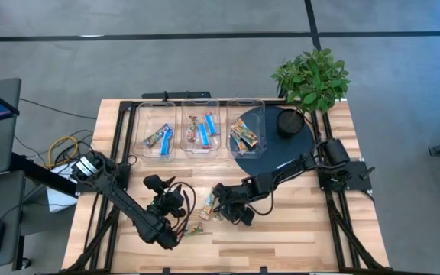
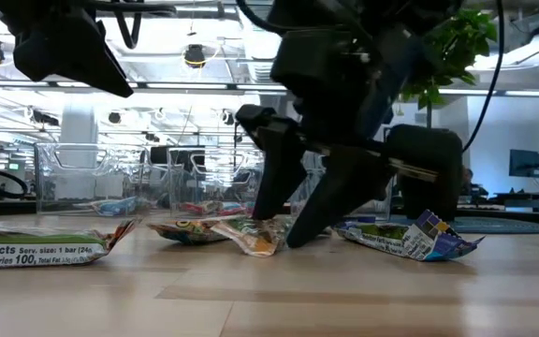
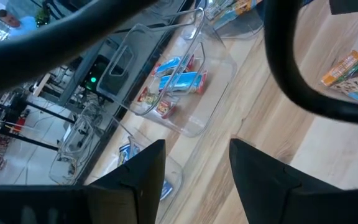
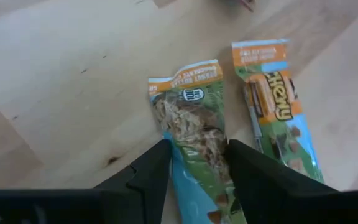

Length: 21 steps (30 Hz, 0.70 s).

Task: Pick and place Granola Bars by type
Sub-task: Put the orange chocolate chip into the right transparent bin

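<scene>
My right gripper [image 4: 197, 163] is down at the table's near middle [image 1: 220, 203], part open around a green and tan granola bar [image 4: 190, 112] that lies flat on the wood. An orange and blue bar [image 4: 277, 106] lies right beside it. More loose bars lie nearby [image 2: 45, 245] [image 2: 410, 234] [image 1: 195, 229]. My left gripper [image 3: 197, 163] [image 1: 176, 200] is open and empty, raised above the table left of the right gripper. Three clear bins at the far middle hold sorted bars: blue [image 1: 159, 136], mixed [image 1: 202, 131], orange and green [image 1: 244, 134]. My right gripper is about to pinch the green and tan bar by its two long edges [image 4: 174, 144] between its two fingers, around mid-length. The fingers come from above, slanting down, and lie across the bar [image 2: 260, 234]. The bar lies flat on the table.
A dark round disc [image 1: 277, 149] lies on the table at the far right, with a potted plant [image 1: 312, 76] at its far edge. The bins' clear walls [image 3: 185, 81] stand up from the table. The table's front edge is near the loose bars.
</scene>
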Each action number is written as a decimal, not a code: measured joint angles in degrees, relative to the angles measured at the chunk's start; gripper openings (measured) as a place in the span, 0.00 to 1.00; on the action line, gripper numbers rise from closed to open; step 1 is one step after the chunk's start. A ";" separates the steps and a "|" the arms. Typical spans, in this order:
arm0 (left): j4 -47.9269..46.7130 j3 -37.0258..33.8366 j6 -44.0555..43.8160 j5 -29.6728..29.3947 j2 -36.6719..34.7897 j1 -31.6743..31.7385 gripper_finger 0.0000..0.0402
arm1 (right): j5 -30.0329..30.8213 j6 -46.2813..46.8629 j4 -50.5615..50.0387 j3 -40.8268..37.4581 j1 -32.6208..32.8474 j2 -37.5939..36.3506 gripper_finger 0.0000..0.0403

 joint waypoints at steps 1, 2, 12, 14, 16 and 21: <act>-0.03 -0.06 0.00 0.01 0.00 0.00 0.43 | 0.06 0.75 -0.81 0.40 0.00 0.18 0.39; -0.02 -0.08 0.00 0.00 0.00 0.00 0.43 | 0.14 1.79 -1.98 1.08 -0.11 0.31 0.39; -0.02 -0.10 -0.02 0.17 0.00 0.00 0.43 | 2.84 11.84 -16.02 6.14 -0.63 0.46 0.33; 0.00 -0.10 -0.02 0.23 0.00 0.00 0.43 | 3.17 12.81 -16.82 6.50 -0.63 0.51 0.32; -0.02 -0.10 -0.02 0.25 0.00 0.00 0.43 | 3.27 12.86 -17.02 6.57 -0.64 0.51 0.30; -0.02 -0.10 -0.04 0.38 0.00 0.00 0.43 | 3.34 12.86 -17.02 6.57 -0.55 0.51 0.27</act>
